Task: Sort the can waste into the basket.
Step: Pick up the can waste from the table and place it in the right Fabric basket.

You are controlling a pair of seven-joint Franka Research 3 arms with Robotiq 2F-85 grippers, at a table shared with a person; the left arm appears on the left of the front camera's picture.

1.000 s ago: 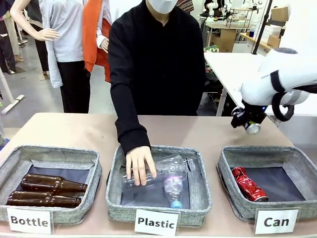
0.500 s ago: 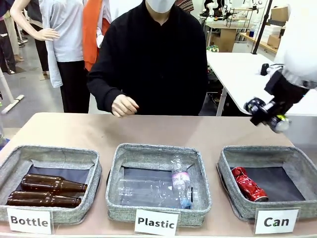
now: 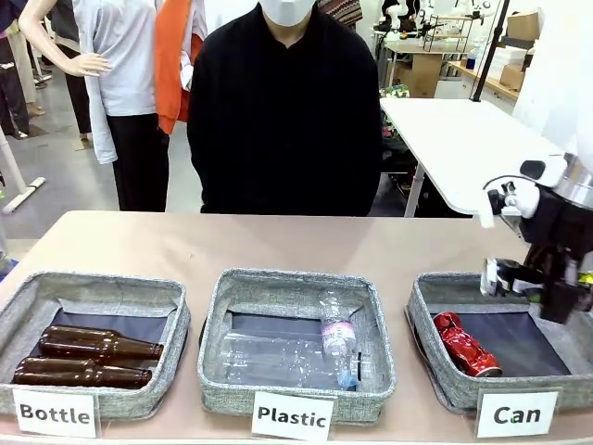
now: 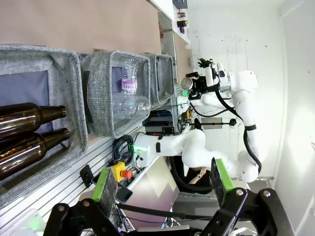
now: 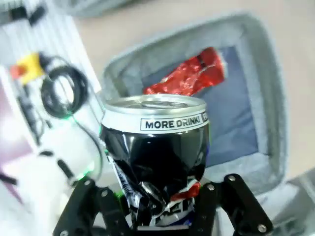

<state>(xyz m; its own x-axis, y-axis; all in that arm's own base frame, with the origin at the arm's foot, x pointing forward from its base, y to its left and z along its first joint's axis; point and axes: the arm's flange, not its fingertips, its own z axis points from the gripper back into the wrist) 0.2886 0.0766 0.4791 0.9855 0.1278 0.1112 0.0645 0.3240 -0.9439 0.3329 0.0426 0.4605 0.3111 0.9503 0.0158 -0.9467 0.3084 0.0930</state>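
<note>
The black can point(image 5: 156, 157) sits clamped in the right gripper point(image 5: 160, 216), crushed at its lower half, its long axis running along the fingers and its silver top pointing away from the wrist toward the Can basket point(image 5: 266, 88) beneath. In the front view that gripper point(image 3: 519, 278) hangs over the far right part of the Can basket point(image 3: 445, 389), above its rim, the wrist turned so the can end point(image 3: 491, 276) faces picture left; the can is small and partly hidden there.

The red can point(image 3: 465, 343) lies flat on the basket's dark lining near the left wall, long axis slanting from far left to near right. To its right the lining is bare.

The left gripper point(image 4: 165, 184) hangs with its green pads apart, nothing between them, out past the near edge of the table.

The Plastic basket point(image 3: 296, 389) holds clear bottles point(image 3: 338, 345); the Bottle basket point(image 3: 102, 399) holds two brown bottles point(image 3: 93, 357). A person point(image 3: 283, 111) stands behind the table.
</note>
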